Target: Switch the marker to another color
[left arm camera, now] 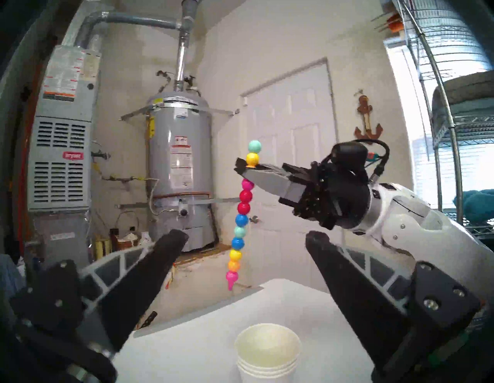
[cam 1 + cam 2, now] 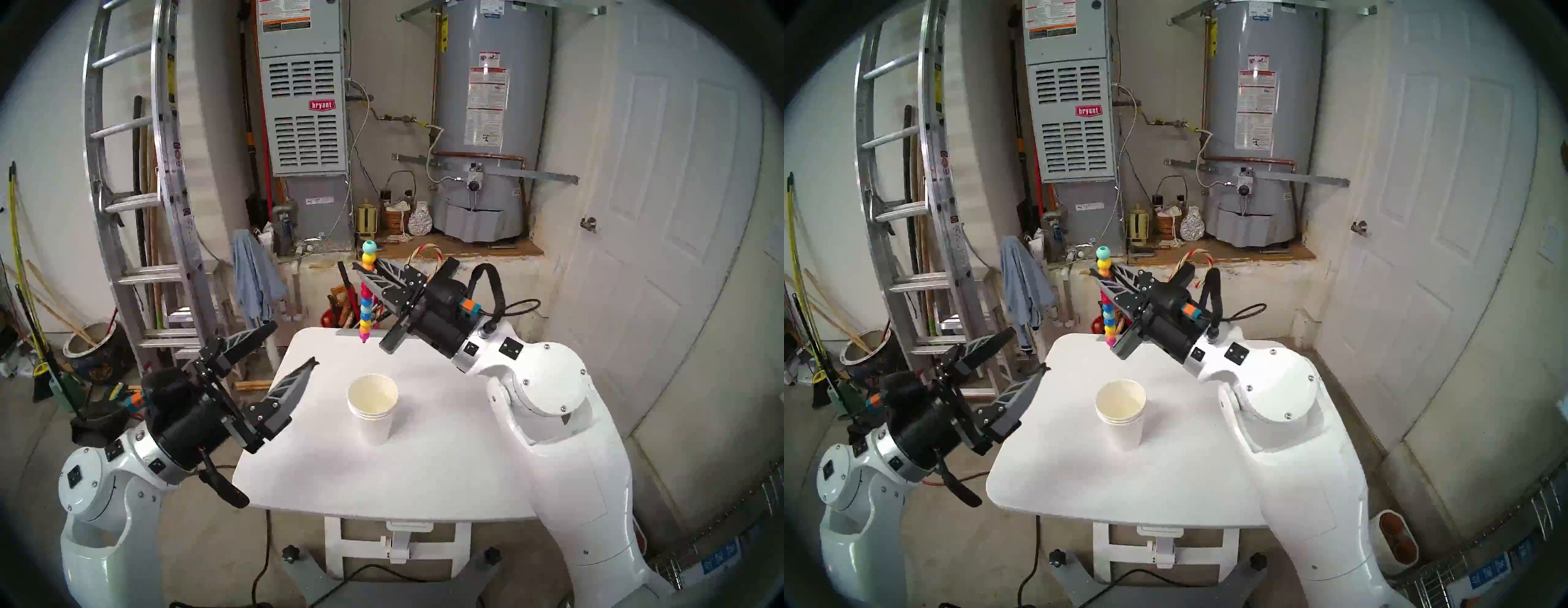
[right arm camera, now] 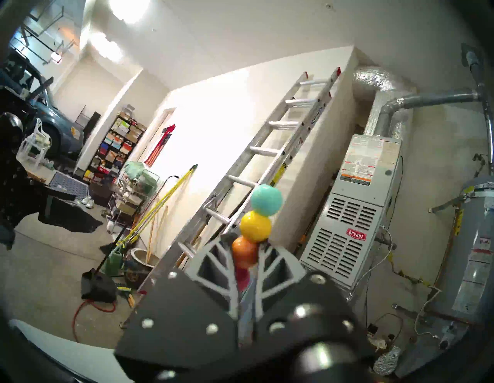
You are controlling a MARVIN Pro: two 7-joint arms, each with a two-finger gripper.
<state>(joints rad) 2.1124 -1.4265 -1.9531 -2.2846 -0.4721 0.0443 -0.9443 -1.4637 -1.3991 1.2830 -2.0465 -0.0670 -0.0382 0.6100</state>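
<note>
The marker (image 2: 366,301) is a thin stick of stacked round beads, held upright above the far edge of the white table (image 2: 424,475). My right gripper (image 2: 365,271) is shut on its upper part, below the teal and yellow top beads; its pink tip hangs down. The marker also shows in the head right view (image 2: 1107,310), the left wrist view (image 1: 242,219) and the right wrist view (image 3: 256,224). My left gripper (image 2: 295,344) is open and empty, left of the table, facing the marker. A stack of white paper cups (image 2: 373,407) stands mid-table.
A red-and-white striped candy cane (image 2: 426,250) shows behind my right gripper. Behind the table are a ladder (image 2: 140,191), a furnace (image 2: 303,114), a water heater (image 2: 488,119) and a bucket of tools (image 2: 343,310). A white door (image 2: 662,212) is at the right.
</note>
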